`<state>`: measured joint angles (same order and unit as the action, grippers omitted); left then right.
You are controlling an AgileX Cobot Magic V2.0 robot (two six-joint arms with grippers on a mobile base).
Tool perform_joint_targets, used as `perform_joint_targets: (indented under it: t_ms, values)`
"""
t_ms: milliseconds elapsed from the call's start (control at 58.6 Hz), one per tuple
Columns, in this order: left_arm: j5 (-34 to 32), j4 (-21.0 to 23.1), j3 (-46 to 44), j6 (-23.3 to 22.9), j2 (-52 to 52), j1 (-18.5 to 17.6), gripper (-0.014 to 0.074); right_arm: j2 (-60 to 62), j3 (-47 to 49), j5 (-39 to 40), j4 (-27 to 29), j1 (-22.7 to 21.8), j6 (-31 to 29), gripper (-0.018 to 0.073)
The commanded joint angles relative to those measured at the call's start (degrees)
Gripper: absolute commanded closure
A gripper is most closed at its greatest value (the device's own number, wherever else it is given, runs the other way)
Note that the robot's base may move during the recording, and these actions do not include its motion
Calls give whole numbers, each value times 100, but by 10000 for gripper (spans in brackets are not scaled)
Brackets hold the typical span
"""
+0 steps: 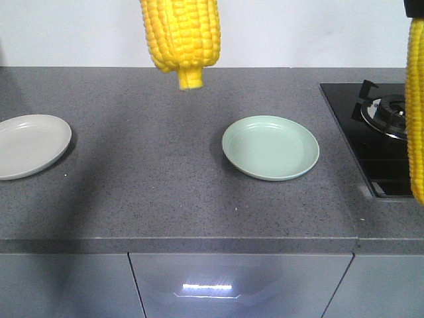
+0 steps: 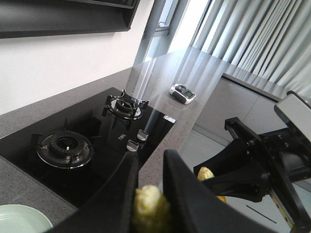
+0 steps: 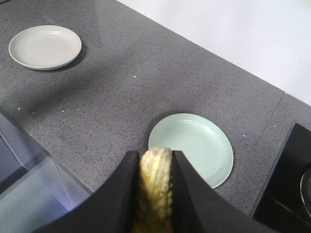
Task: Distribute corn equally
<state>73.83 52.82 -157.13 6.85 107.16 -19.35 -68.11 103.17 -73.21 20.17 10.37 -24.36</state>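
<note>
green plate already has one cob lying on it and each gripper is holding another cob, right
No: the green plate is bare, with no cob on it, as the exterior front-facing view shows. The rest holds: the left gripper is shut on one cob and the right gripper on another cob.

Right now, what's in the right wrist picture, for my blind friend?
Black fingers pinch a yellow corn cob over a grey counter. An empty green plate lies just beyond, a pale plate farther away.
</note>
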Motion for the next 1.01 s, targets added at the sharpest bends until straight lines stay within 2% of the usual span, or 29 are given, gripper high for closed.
perform_joint_targets:
  t_ms: [0, 989]
  values:
    - [-173, 256, -108, -54, -257, -12, 603, 63, 102, 377, 89, -36, -44, 565]
    - [-173, 256, -108, -54, -257, -12, 603, 63, 102, 377, 89, -36, -44, 565]
